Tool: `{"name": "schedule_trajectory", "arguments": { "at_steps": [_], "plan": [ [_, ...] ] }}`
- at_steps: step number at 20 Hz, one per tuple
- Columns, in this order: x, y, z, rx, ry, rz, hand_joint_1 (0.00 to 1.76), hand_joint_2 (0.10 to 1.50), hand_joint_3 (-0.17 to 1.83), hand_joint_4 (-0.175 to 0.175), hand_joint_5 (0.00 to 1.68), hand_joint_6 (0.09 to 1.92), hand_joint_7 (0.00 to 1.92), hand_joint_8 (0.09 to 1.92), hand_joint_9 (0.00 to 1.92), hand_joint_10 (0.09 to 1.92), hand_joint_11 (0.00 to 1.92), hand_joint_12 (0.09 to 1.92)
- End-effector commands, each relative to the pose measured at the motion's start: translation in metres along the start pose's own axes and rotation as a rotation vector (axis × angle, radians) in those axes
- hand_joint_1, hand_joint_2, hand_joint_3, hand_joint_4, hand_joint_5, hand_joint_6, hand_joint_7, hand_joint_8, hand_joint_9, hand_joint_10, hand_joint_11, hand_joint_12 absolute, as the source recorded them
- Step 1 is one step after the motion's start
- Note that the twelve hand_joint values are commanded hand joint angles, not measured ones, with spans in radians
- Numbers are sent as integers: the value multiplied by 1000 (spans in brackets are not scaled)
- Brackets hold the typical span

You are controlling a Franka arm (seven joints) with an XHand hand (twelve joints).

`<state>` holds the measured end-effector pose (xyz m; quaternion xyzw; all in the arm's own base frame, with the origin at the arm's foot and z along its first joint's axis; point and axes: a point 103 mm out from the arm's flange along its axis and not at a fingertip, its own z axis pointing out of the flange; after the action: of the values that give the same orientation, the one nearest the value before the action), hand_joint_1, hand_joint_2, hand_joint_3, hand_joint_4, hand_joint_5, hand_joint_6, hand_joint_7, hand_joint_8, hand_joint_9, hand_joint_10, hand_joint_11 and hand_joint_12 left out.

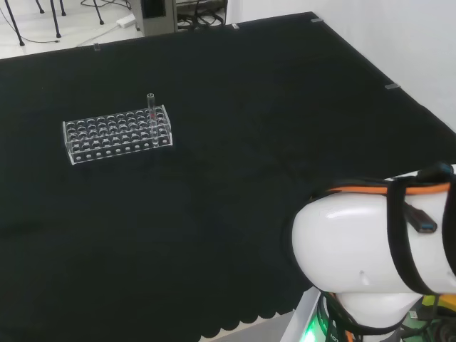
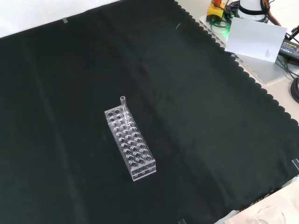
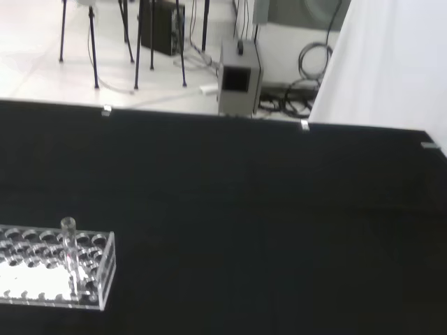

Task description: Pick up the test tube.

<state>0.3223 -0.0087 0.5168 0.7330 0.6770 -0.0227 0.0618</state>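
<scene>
Test tube (image 1: 151, 107) stands upright in a clear plastic rack (image 1: 117, 133), seated in a hole close to one end of it, with its open mouth rising above the rack's top plate. In the front view the test tube (image 2: 123, 103) occupies the rack's far end; the rack (image 2: 130, 143) lies slightly left of the cloth's centre, long axis running away from the camera. In the wrist view the tube (image 3: 68, 241) and rack (image 3: 52, 265) appear across a wide stretch of bare cloth, which suggests the wrist is well apart from them.

Progress: judged not begun. The tube remains seated in the rack and nothing touches it. The state of the hand cannot be told from these views. Outstanding, as judged: the approach to the rack, a hold on the exposed upper part of the tube, and a straight lift clear of its hole.

Surface: black cloth (image 1: 235, 164) covers the bench, lying fairly flat with shallow creases; its scalloped edge shows on the side toward the arm in the front view. The arm's white link (image 1: 370, 249) sits at the head view's lower right.

Room: a pale floor lies beyond the bench, with thin dark stand legs (image 3: 94, 42), a grey box (image 3: 239, 77) and loose cables (image 3: 307, 59).
</scene>
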Motion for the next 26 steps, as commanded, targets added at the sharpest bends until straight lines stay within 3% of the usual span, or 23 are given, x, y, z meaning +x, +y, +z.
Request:
{"name": "schedule_trajectory", "arguments": {
  "at_steps": [1,5,10,16,26],
  "plan": [
    [50,108,59,185,-127,-78,668,752,537,-62,132,87,0,743,25,997,0,1283],
    [66,126,67,188,-38,-112,674,751,537,-62,137,87,0,765,32,998,0,1297],
    [79,143,87,200,86,-143,746,742,548,-71,245,87,90,879,156,1011,0,1465],
    [114,160,125,293,124,-208,802,743,577,-88,389,125,262,899,300,995,16,1568],
    [166,167,205,435,132,-284,842,744,607,-98,412,178,354,898,383,971,76,1554]
  ]
}}
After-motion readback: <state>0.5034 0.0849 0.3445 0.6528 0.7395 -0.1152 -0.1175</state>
